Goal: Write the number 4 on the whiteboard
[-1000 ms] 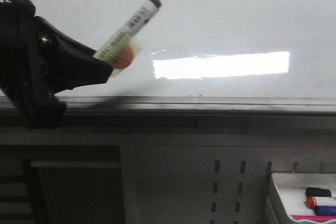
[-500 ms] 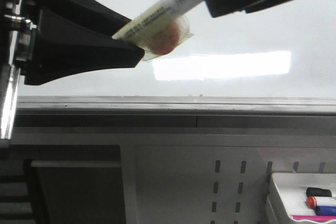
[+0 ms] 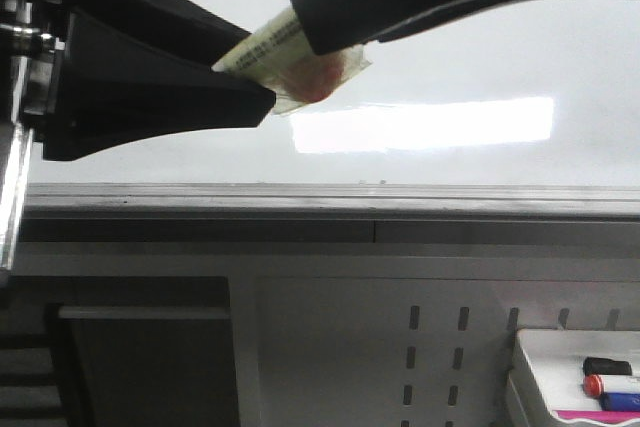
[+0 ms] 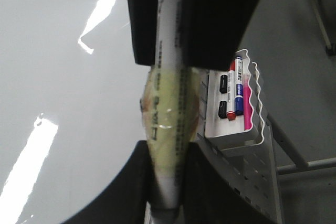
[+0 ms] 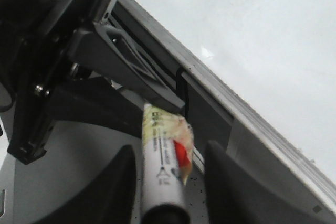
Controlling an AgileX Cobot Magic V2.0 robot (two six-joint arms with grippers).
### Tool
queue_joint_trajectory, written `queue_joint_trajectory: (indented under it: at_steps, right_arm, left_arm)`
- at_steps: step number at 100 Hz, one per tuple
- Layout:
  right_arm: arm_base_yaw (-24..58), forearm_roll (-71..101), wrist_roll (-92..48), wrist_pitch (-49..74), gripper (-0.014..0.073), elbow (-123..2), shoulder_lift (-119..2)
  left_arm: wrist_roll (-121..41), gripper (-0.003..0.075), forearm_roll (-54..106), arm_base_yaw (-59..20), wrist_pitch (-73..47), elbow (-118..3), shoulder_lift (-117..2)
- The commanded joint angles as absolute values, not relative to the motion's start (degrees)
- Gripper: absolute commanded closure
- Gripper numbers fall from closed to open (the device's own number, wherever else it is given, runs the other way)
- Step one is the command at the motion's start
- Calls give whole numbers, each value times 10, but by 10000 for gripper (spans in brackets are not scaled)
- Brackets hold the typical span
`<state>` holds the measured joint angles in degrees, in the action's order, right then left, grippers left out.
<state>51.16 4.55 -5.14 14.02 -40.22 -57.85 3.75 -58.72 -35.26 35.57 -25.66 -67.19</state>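
**Right gripper closes in on the marker**

The right gripper (image 3: 305,27) has slid further down the marker (image 3: 262,47), jaws straddling it, grip uncertain. The left gripper (image 3: 262,97) clamps its taped end before the unmarked whiteboard (image 3: 480,57).

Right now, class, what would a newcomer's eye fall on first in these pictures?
A tape-wrapped marker bridges two black tools: the left tool grips its lower end, and the right tool straddles its upper end, in front of the whiteboard. The board is blank apart from a bright glare strip. A white tray of markers sits low on the right.
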Motion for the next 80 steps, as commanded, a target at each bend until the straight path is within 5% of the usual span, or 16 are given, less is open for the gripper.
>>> queue_joint_trajectory:
  at_steps: [1,5,14,30,38,80]
  right_arm:
    - [512,41,-57,92,568,-423,-574]
    - [512,41,-57,92,669,-423,-574]
    - [512,41,-57,93,658,-423,-574]
    - [511,38,-57,99,658,-423,-574]
    - [506,42,-56,100,658,-423,-577]
    - [389,41,-56,151,658,-611,-736]
  left_arm:
    - [39,740,-567,-357,390,-269,-661]
    - [39,739,-567,-357,388,-269,-661]
    - [39,699,-567,-357,388,-269,-661]
    - [44,402,-536,-352,378,-269,-661]
    - [49,322,-472,-344,362,-269,-657]
    - [49,353,-235,-269,172,-269,-539]
